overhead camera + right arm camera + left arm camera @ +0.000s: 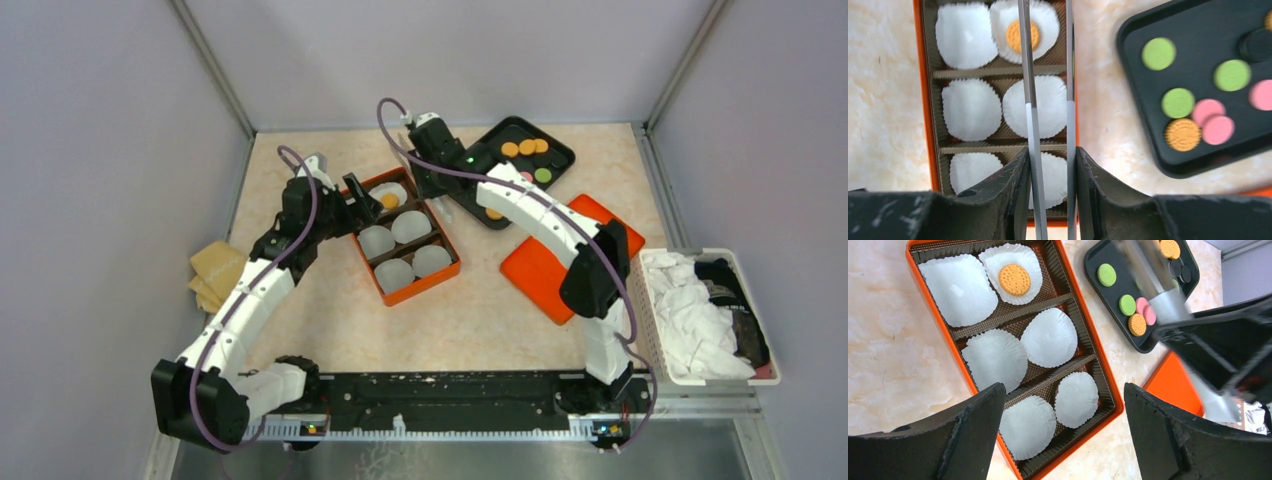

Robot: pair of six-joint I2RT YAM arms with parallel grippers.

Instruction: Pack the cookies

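Observation:
One orange cookie [1014, 280] lies in a white paper cup in a back corner of the orange box [933, 315]; the other cups hold nothing. Several green, pink, orange and dark cookies [1158, 53] rest on the black tray [1198, 30] beside the box. My right gripper [1050, 165] is shut on metal tongs [1031, 125], whose two arms reach over the box's right side; their tips run out of view. My left gripper [1063, 435] hangs open by the box's far end, holding nothing.
An orange lid [545, 270] lies flat to the right of the box, partly under the right arm. A white basket of cloths [700, 310] stands at the right edge. A tan folded item [215, 272] sits at the left.

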